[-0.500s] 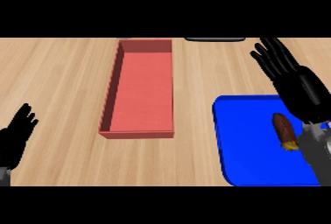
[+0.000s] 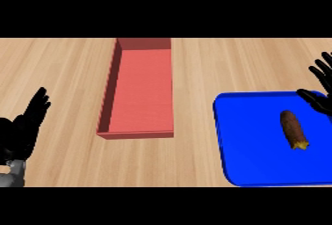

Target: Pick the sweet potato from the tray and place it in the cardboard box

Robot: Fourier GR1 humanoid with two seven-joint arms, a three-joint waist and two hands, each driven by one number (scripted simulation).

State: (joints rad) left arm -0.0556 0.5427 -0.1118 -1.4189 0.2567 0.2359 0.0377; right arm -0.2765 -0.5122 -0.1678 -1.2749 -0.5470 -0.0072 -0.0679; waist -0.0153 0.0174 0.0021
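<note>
1. The sweet potato (image 2: 293, 129) lies loose on the blue tray (image 2: 250, 149), at 4 o'clock in view; nothing covers it.
2. The red-walled cardboard box (image 2: 138, 90) sits at 11 o'clock of the tray, apart from it.
3. The right hand (image 2: 320, 90), fingers spread, holds nothing at the tray's 1 o'clock corner; the left hand (image 2: 24, 125) rests open at 9 o'clock.

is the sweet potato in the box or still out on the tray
Out: the sweet potato lies on the blue tray, and the red box holds nothing. Neither hand touches it.
</note>
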